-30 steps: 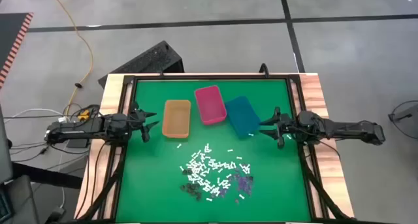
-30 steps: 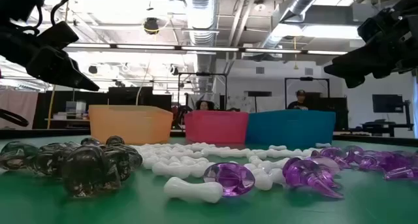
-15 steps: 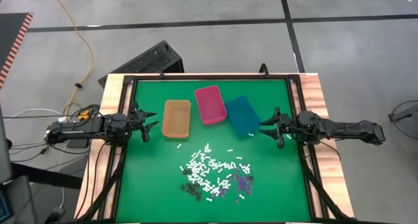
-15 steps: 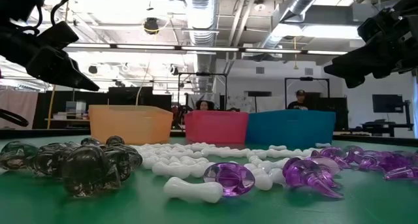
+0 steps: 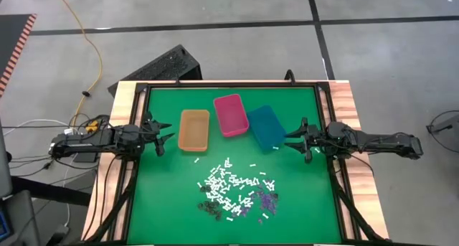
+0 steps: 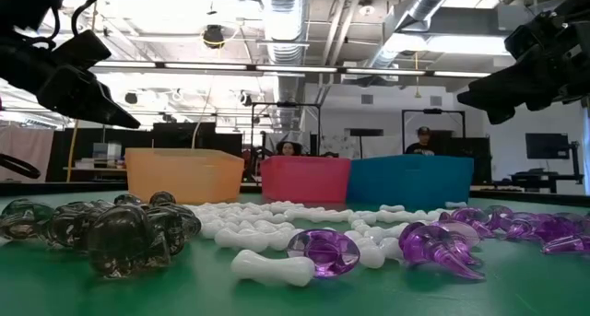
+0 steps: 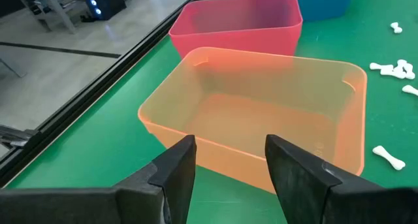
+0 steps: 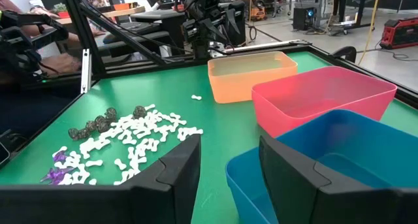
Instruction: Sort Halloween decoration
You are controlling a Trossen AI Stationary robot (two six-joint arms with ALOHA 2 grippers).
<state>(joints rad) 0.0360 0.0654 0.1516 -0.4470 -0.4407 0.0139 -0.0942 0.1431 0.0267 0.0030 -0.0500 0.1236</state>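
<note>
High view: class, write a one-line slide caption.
Two open grippers, left gripper and right gripper, flank orange, pink and teal bins above unsorted plastic pieces.

no text, label, brand, number or sign can be read in any view: not on the translucent orange plastic bin (image 7: 261,132), the pink plastic bin (image 8: 323,96), the teal plastic bin (image 8: 339,159) or the green counter (image 5: 172,196).

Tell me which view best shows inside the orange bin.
The left wrist view: the orange bin fills it, visibly empty. The high view shows it small from above; the low view only its side; the right wrist view shows it far off.
</note>
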